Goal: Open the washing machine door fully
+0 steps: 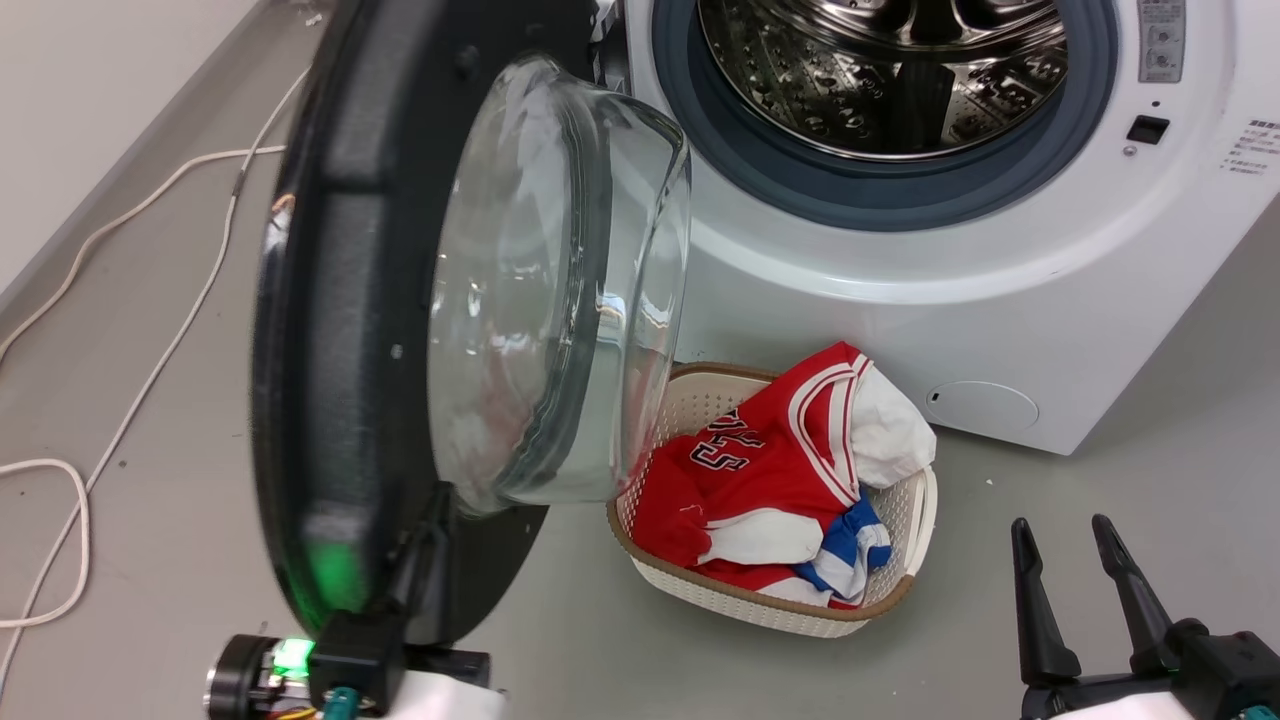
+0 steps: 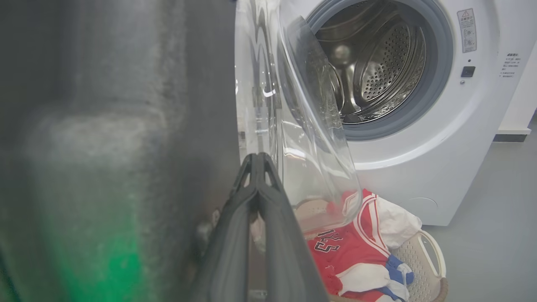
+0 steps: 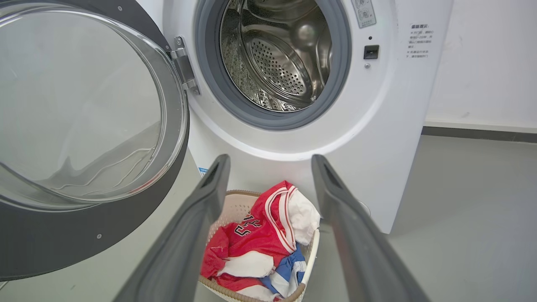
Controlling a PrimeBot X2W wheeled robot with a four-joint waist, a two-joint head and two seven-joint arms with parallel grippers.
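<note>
The washing machine [image 1: 900,300] is a white front-loader whose steel drum [image 1: 890,80] is exposed. Its door [image 1: 340,330], a black disc with a bulging clear glass bowl [image 1: 560,290], stands swung out to the left, roughly square to the machine's front. My left gripper [image 1: 437,500] is shut with nothing between its fingers, which lie against the door's inner face beside the bowl. In the left wrist view the left gripper [image 2: 258,156] shows its tips touching, between the dark door ring [image 2: 126,126] and the glass. My right gripper [image 1: 1075,535] hangs open over the floor, apart from the machine [image 3: 377,126] and the door [image 3: 84,235].
A cream laundry basket [image 1: 700,590] holding a red jersey [image 1: 770,450] and other clothes sits on the grey floor before the machine, just right of the door. White cables [image 1: 150,370] trail across the floor at the left, near a wall.
</note>
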